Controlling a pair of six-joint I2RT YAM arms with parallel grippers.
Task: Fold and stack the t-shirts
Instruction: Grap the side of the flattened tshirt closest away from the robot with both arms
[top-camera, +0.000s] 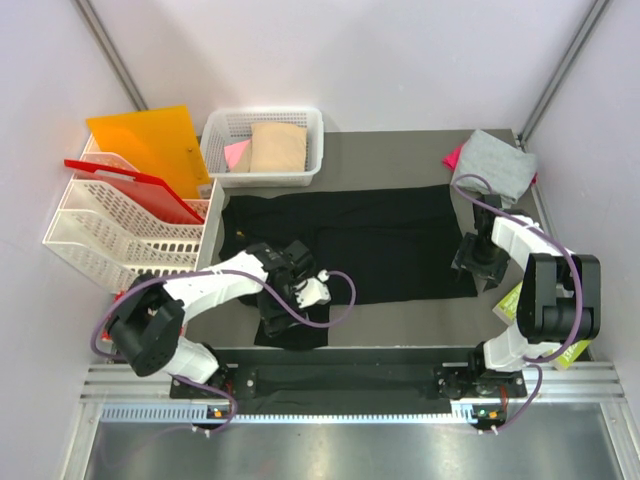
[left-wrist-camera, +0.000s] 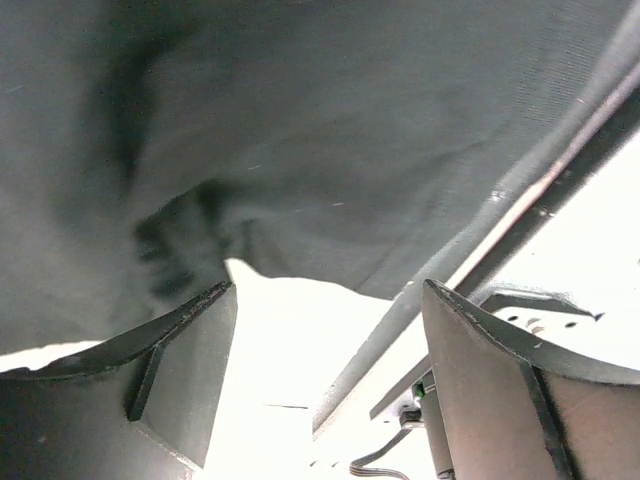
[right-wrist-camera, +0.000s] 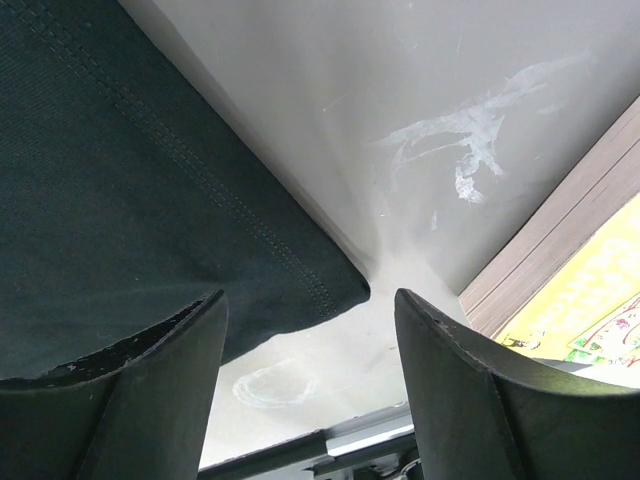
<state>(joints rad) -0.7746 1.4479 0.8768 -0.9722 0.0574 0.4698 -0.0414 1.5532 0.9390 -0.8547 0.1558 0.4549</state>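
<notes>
Grey table (top-camera: 400, 150) held the spread black t-shirt (top-camera: 380, 240); both grippers, left (left-wrist-camera: 325, 385) and right (right-wrist-camera: 310, 385), hung released at its near corners, apparently about to pinch for folding.

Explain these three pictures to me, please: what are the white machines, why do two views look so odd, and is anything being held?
The white machines are two robot arms bolted at the table's near edge, seen from above in the big picture. The odd views come from cameras on each wrist, looking past the dark jaws.

A black t-shirt lies spread on the table. The left gripper and right gripper sit at its near corners, jaws apart, holding nothing.

A grey shirt lies far right over something pink. A white basket holds a tan shirt and a pink one. An orange sheet stands in a rack.
</notes>
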